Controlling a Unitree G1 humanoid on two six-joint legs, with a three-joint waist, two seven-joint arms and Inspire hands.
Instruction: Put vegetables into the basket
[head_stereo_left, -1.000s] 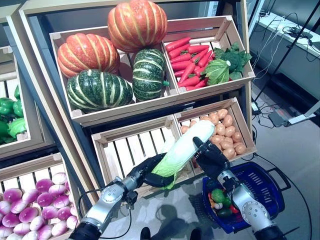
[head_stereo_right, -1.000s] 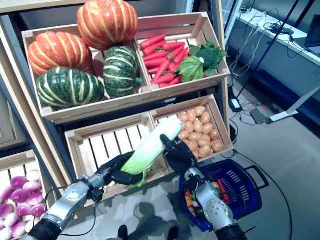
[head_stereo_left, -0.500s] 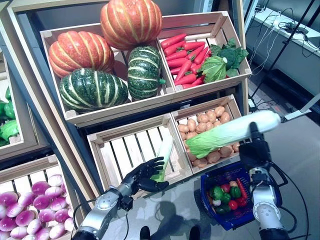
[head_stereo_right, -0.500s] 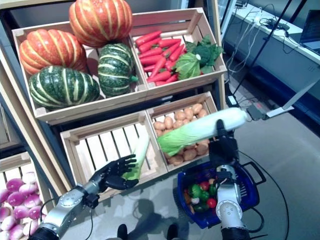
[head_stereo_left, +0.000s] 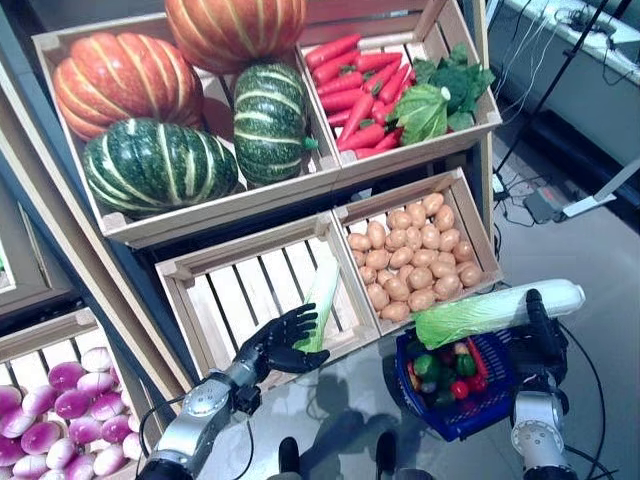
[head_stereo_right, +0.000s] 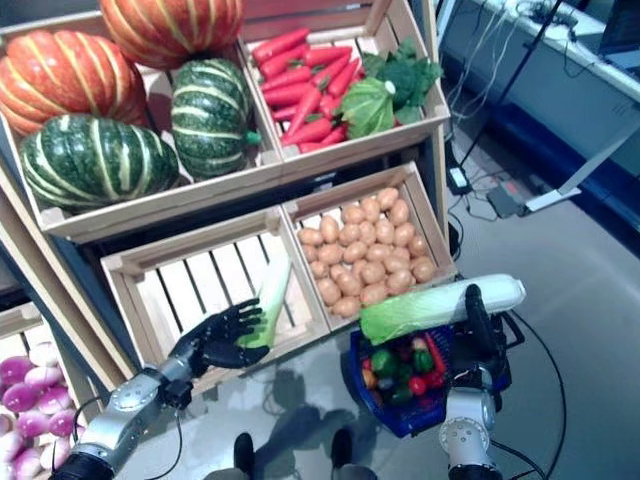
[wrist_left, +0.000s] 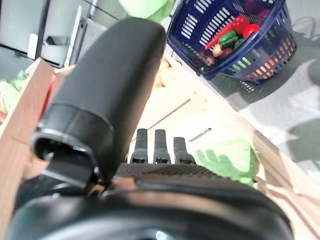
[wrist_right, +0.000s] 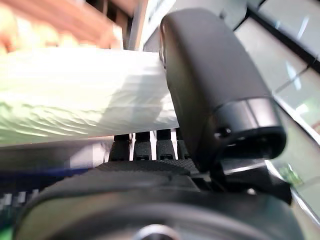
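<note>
Long pale-green napa cabbage (head_stereo_left: 500, 311) lies level in the robot's right hand (head_stereo_left: 543, 335), thumb and fingers clamped round its white stalk end, directly above the blue plastic basket (head_stereo_left: 470, 412) on the grey floor (head_stereo_left: 610, 300). Red peppers and green vegetables (head_stereo_left: 446, 368) already lie in the basket. The left hand (head_stereo_left: 277, 343), fingers spread and holding nothing, hovers at the front edge of the slatted wooden crate (head_stereo_left: 240, 300), just beside a second pale-green cabbage (head_stereo_left: 321, 302) lying inside it. Next to that crate sits a crate of brown potatoes (head_stereo_left: 412, 266); above them, crates hold orange and dark-green striped pumpkins (head_stereo_left: 170, 110) and red carrots with leafy greens (head_stereo_left: 400, 85).
</note>
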